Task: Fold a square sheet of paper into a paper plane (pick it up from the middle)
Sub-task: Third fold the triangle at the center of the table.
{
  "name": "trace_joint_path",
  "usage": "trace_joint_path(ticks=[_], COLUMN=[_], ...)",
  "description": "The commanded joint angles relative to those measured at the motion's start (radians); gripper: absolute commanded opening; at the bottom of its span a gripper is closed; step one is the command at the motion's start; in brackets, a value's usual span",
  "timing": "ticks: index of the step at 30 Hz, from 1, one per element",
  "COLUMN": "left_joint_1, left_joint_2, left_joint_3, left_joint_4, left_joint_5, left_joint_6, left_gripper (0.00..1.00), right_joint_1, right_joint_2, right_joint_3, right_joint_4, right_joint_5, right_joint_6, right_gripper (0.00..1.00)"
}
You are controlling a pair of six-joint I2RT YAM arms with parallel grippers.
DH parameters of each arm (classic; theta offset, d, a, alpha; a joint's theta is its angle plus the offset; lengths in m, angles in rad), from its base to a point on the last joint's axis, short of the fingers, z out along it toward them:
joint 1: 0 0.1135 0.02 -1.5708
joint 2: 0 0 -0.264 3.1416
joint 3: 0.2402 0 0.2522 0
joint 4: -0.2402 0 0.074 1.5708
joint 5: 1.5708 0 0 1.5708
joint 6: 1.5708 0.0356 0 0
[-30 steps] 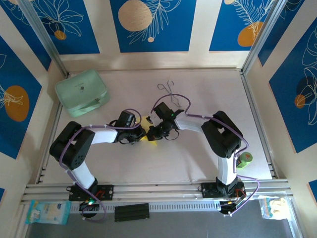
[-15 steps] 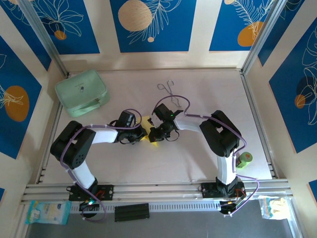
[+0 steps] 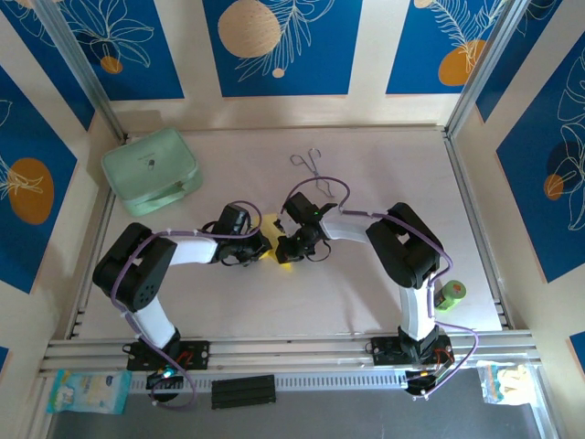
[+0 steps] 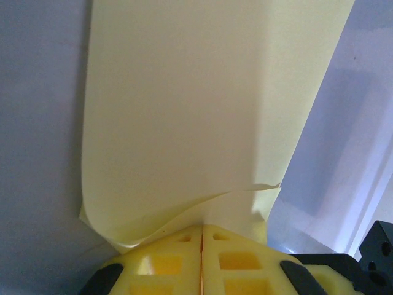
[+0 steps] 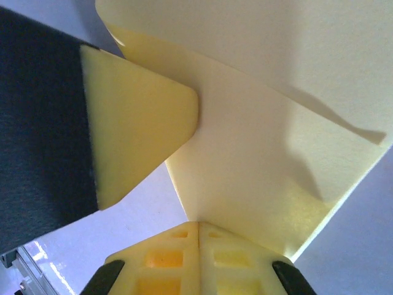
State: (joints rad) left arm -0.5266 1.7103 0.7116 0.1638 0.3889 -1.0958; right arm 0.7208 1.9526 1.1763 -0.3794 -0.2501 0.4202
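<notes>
Left gripper [image 4: 202,232]: jaws pinching curled edge of square sheet of paper [image 4: 196,104] | right gripper [image 5: 198,227]: jaws pinching same sheet | top view: sheet mostly hidden under both grippers

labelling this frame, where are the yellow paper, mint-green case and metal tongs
yellow paper [image 4: 184,110], left wrist view, middle of the sheet
mint-green case [image 3: 151,171], top external view, centre of its lid
metal tongs [image 3: 311,167], top external view, middle of the thin arms
</notes>
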Motion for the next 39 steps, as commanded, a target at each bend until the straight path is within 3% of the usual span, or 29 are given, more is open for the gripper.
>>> trace_joint_path(ticks=[1, 10, 22, 30, 39], left_joint_1=[-0.005, -0.002, 0.006, 0.005, 0.005], left_joint_2=[0.04, 0.051, 0.081, 0.075, 0.07], left_joint_3=[-0.015, 0.008, 0.026, 0.045, 0.068], left_joint_4=[-0.104, -0.201, -0.231, -0.22, -0.209], left_joint_5=[-0.018, -0.054, -0.048, -0.018, 0.004], left_joint_6=[-0.006, 0.016, 0.034, 0.038, 0.03], left_gripper=[0.09, 0.08, 0.07, 0.08, 0.09], right_joint_1=[0.0, 0.0, -0.025, -0.037, -0.016], right_joint_2=[0.025, 0.004, -0.135, -0.282, -0.167], right_joint_3=[0.007, -0.02, -0.202, -0.165, -0.091], right_joint_4=[-0.044, -0.062, -0.076, 0.002, 0.069], right_joint_5=[0.027, 0.01, -0.029, -0.019, -0.038], right_joint_6=[0.005, -0.031, -0.028, 0.046, 0.121], right_gripper=[0.03, 0.03, 0.03, 0.02, 0.06])
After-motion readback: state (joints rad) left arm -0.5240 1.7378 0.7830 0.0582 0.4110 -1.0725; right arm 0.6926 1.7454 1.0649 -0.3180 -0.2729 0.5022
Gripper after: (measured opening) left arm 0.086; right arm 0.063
